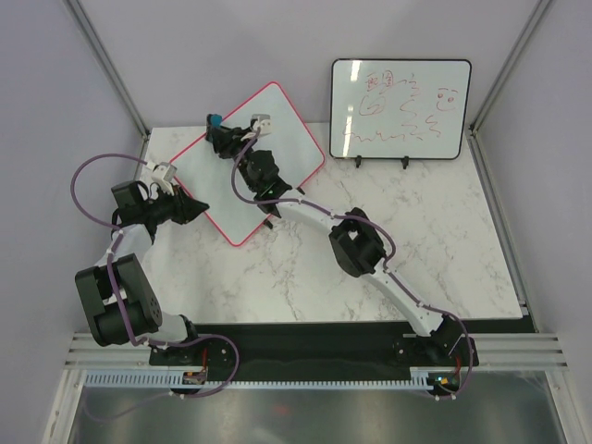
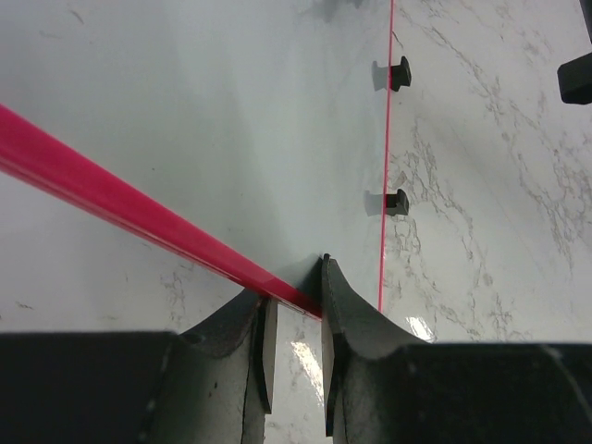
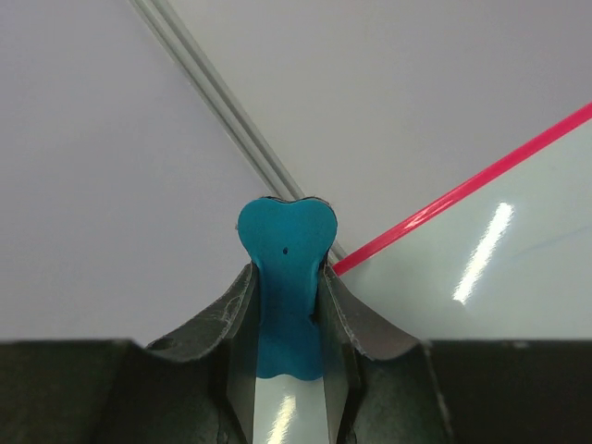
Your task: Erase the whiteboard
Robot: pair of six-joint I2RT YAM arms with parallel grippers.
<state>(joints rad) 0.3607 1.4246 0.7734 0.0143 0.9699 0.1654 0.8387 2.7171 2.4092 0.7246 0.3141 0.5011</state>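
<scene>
The whiteboard [image 1: 282, 125], pink-red framed, lies turned diagonally on the marble table, and its surface looks almost clean. My left gripper [image 1: 202, 205] is at the board's left edge. In the left wrist view the gripper [image 2: 294, 287] is shut on the board's red frame [image 2: 139, 215]. My right gripper [image 1: 218, 131] is over the board's top-left edge, shut on a blue eraser [image 1: 215, 120]. In the right wrist view the eraser [image 3: 287, 250] sticks out between the fingers, beside the frame [image 3: 462, 191]. A faint blue line shows on the surface [image 3: 481, 305].
A black-framed whiteboard [image 1: 400, 109] with red writing stands upright at the back right. Two small black feet [image 2: 398, 74] sit along the pink board's edge. Grey walls and metal posts [image 1: 106, 65] enclose the table at the back and sides.
</scene>
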